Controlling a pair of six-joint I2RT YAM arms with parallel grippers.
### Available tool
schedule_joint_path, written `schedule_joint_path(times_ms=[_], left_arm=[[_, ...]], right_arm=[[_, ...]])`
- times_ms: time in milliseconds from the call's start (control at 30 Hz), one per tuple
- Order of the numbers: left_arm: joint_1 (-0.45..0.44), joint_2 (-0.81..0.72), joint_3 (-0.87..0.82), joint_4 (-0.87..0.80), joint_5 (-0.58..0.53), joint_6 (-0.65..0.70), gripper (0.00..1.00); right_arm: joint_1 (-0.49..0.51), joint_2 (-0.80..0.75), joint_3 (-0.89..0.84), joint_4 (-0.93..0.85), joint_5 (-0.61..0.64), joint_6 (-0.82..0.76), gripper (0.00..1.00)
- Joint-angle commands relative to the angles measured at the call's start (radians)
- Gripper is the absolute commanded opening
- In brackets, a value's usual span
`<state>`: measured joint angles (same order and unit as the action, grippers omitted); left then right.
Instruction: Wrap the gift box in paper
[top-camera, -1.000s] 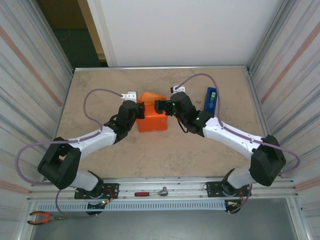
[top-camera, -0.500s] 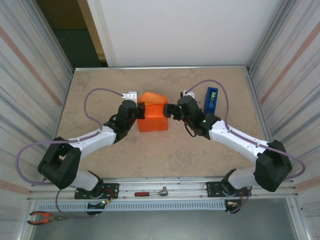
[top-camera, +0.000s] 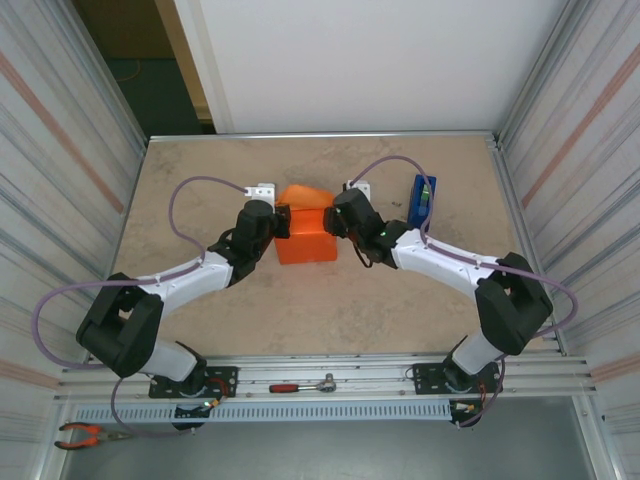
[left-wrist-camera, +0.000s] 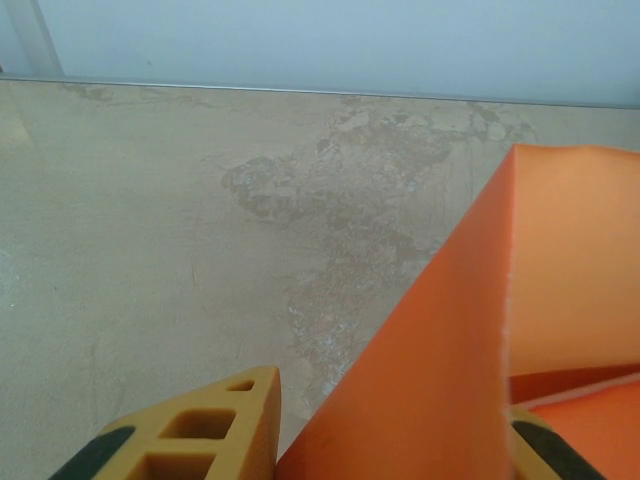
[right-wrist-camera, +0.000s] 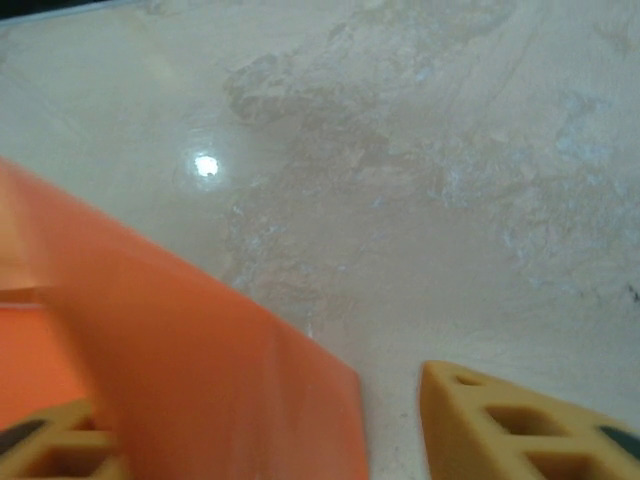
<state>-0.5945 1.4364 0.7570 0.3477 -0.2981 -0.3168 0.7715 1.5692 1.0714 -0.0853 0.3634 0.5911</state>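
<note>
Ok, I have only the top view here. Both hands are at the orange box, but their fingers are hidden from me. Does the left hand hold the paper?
Observer: In the left wrist view, a raised flap of paper fills the gap between the fingers of the left hand and seems to touch both. It looks gripped.
Operator: And the right hand?
Observer: Not gripped yet. In its wrist view, a strip of bare table shows between the flap's edge and one finger of the right hand.
Operator: What lies under the left flap?
Observer: More orange paper, low beside the finger on the right of that view.
</note>
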Motion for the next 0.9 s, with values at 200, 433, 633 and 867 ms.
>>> schedule_joint_path(times_ms=[200,433,633,867], left_arm=[[0.003,0.026,0.007,-0.004,0.032,0.019,0.26],[0.003,0.032,0.015,-0.006,0.042,0.014,0.25],[0.001,0.034,0.020,-0.010,0.045,0.013,0.25],[-0.001,0.032,0.020,-0.013,0.043,0.013,0.24]], right_arm=[[0.027,0.040,0.055,0.003,0.072,-0.049,0.34],[0.026,0.034,0.068,-0.017,0.065,-0.060,0.34],[0.013,0.018,0.079,-0.032,0.039,-0.066,0.04],[-0.006,-0.004,0.084,-0.039,0.010,-0.061,0.03]])
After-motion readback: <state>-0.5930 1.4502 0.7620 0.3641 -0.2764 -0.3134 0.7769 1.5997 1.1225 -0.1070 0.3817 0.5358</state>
